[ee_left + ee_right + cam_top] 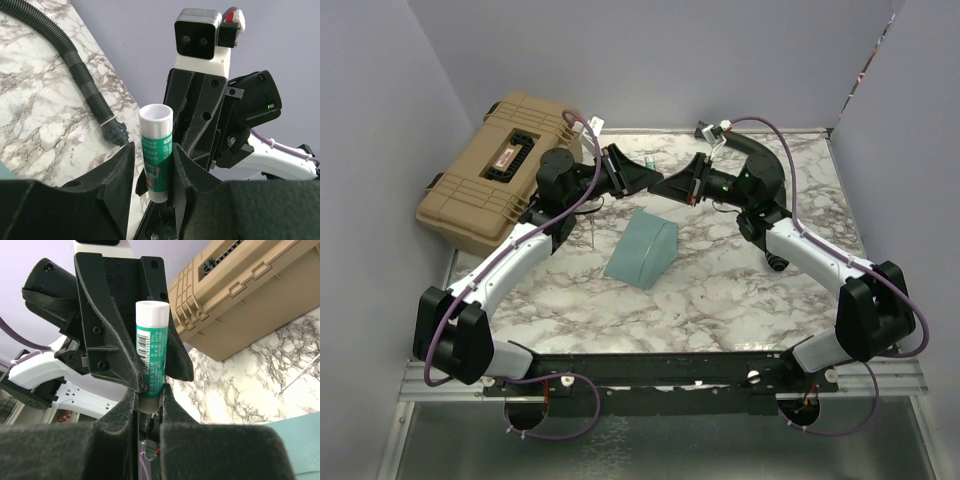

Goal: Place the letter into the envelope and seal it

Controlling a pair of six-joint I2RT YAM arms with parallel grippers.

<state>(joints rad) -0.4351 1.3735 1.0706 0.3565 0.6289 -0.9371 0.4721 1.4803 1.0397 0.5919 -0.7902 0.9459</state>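
The teal envelope (642,250) lies mid-table with its body bulging upward; corners of it show in the wrist views (300,440) (4,172). The letter is not in view. At the back of the table the two grippers meet tip to tip. A green-and-white glue stick (151,347) (156,150) stands between them. My right gripper (148,392) (675,186) is shut on the stick's lower end. My left gripper (153,150) (642,178) straddles the stick's body: one finger touches it, while the other stands apart with a visible gap.
A tan hard case (500,170) (240,295) sits at the back left, close behind the left arm. A thin metal rod (590,232) lies left of the envelope. A black ribbed hose (75,65) rests on the marble. Grey walls enclose the back and both sides.
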